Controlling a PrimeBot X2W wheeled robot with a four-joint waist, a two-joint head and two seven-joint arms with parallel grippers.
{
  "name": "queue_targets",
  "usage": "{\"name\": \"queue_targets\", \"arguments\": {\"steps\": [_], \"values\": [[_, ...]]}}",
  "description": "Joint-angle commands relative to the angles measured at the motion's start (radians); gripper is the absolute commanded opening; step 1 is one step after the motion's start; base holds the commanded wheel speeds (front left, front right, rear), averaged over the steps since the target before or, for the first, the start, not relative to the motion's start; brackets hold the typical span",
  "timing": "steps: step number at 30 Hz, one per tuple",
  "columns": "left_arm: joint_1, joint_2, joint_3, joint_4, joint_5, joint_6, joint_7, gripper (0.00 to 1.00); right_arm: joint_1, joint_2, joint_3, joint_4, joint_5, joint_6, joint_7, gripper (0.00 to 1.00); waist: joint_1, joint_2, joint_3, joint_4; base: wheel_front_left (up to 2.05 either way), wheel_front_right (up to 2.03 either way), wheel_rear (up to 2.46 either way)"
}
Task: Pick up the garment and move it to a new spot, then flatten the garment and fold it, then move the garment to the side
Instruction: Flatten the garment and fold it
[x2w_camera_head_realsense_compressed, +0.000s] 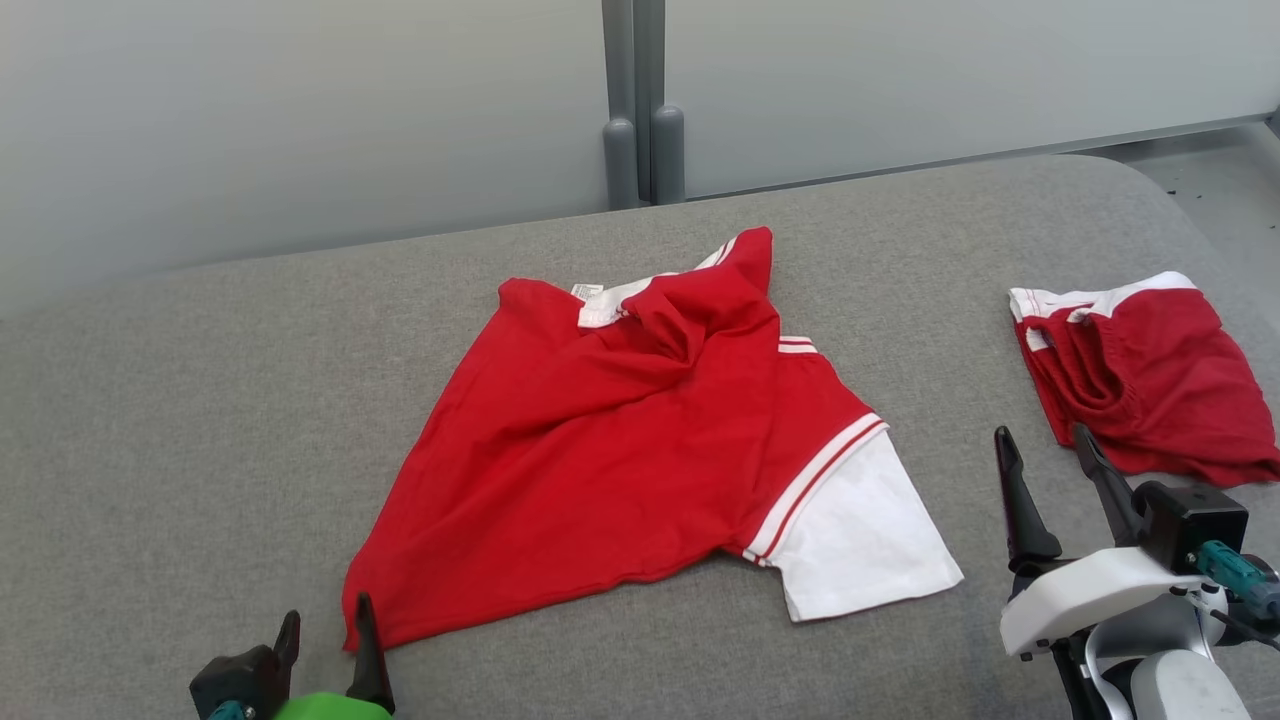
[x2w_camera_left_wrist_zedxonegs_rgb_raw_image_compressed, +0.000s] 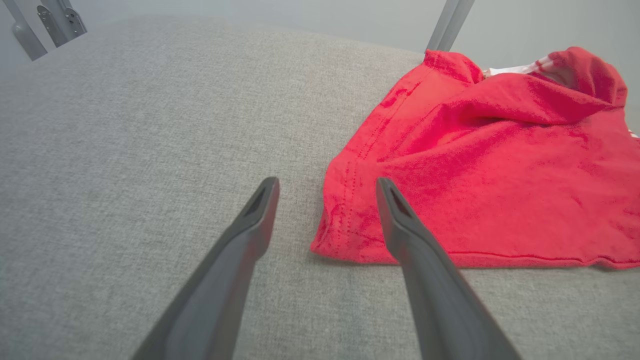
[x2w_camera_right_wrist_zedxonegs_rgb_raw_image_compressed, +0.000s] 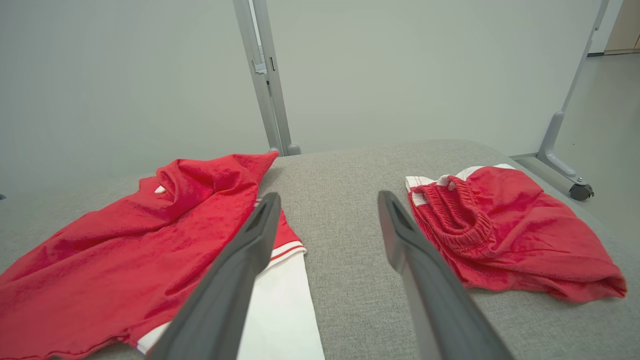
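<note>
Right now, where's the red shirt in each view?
Head: red shirt, centre.
Left wrist: right half, hem corner beside left end effector.
Right wrist: lower left.
Shared landmark: grey partition post behind it.

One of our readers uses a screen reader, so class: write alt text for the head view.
A crumpled red shirt with one white sleeve lies on a grey padded surface, red shorts apart at its right. The open left end effector is at the shirt's near hem corner; the open right end effector is near the shorts.
</note>
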Motion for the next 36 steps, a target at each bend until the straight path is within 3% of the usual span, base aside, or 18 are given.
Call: {"name": "queue_targets", "arguments": {"steps": [1, 19, 36], "values": [[-0.016, -0.003, 0.005, -0.026, 0.017, 0.004, -0.004, 1.00, 0.017, -0.003, 0.000, 0.001, -0.008, 0.000, 0.003, 1.00, 0.0000, 0.0043, -0.008, -0.003, 0.00, 0.00, 0.00], [0.048, -0.019, -0.004, -0.238, 0.078, 0.047, -0.003, 1.00, 0.069, -0.003, 0.019, -0.019, -0.027, 0.000, -0.016, 1.00, 0.0000, 0.0043, -0.053, 0.002, 0.00, 0.00, 0.00], [0.119, 0.001, 0.020, -0.321, 0.059, 0.083, -0.003, 1.00, 0.091, -0.003, 0.045, -0.031, -0.022, 0.000, -0.012, 1.00, 0.0000, 0.0043, -0.081, 0.036, 0.00, 0.00, 0.00]]}}
